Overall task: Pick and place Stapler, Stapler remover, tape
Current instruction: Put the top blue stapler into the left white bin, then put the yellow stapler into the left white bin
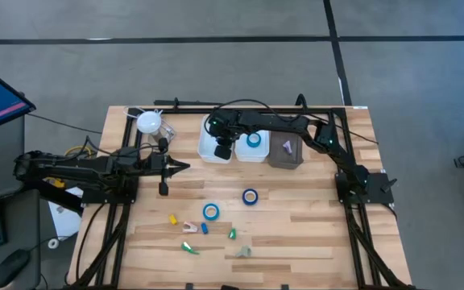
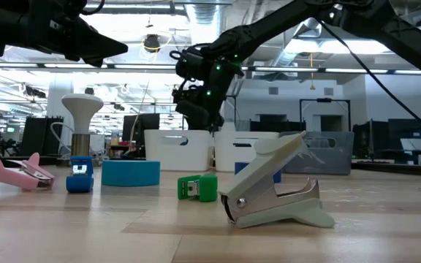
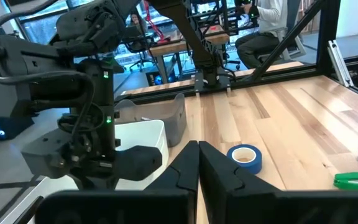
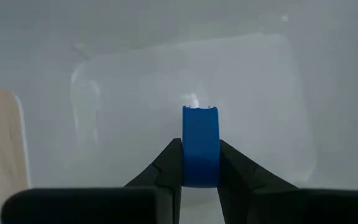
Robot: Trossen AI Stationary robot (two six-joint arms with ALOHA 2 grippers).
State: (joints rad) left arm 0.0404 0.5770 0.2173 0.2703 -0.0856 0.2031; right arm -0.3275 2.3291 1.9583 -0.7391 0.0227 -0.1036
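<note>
My right gripper (image 4: pixel 201 177) hangs over the left white bin (image 1: pixel 213 150) at the table's far side, shut on a small blue piece (image 4: pixel 201 146). In the low view the right gripper (image 2: pixel 198 109) stands above the bin's rim. One blue tape roll (image 1: pixel 253 139) lies in the middle white bin; two more tape rolls (image 1: pixel 250 196) (image 1: pixel 210 211) lie flat on the table. A pale staple remover (image 2: pixel 276 191), a pink one and small green (image 2: pixel 198 187) and blue (image 2: pixel 80 175) staplers lie near the front. My left gripper (image 1: pixel 184 167) waits shut at the left. My right gripper pinches the small blue piece by its two flat sides (image 4: pixel 201 163) between its two fingers. The fingers slant down from above into the bin. The piece stands on edge past the fingertips, clear of the bin's floor.
A grey bin (image 1: pixel 286 151) stands right of the two white ones. A white knob-shaped object (image 1: pixel 149 122) stands at the far left. Small yellow (image 1: pixel 172 218) and green (image 1: pixel 188 248) pieces lie toward the near edge. Bare wood lies at the table's right.
</note>
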